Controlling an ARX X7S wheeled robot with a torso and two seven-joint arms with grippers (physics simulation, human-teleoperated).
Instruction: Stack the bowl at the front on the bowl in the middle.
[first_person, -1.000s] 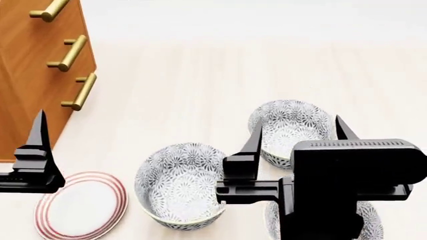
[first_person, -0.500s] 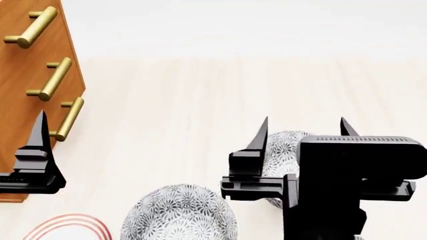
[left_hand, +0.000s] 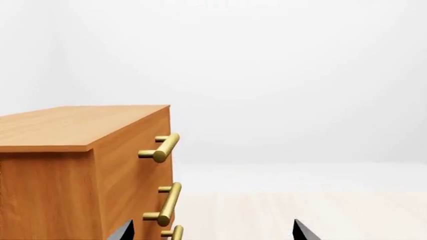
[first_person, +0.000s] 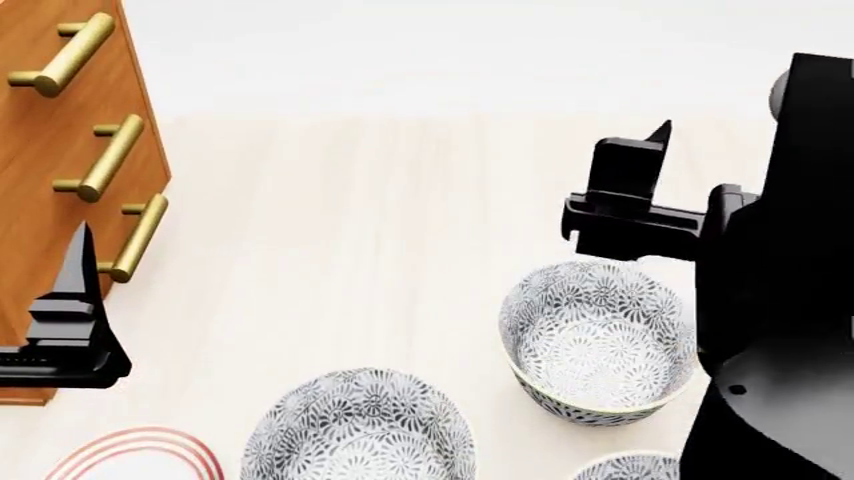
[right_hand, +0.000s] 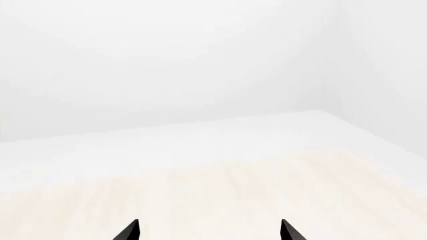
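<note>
Pale table (first_person: 374, 220) beyond the middle bowl (first_person: 598, 345) (both grippers' fingers apart)

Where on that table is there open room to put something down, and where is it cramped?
Bare wood stretches beyond the far bowl, between the drawer cabinet and the right gripper. The near edge is crowded: three bowls, including the left one, plus the red-ringed plate.

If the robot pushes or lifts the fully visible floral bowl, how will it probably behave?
Probably rigid, not floppy: the floral bowl looks like glazed ceramic, so likely fragile. Its deep rounded wall narrows toward the base, so a high push may tip it.
</note>
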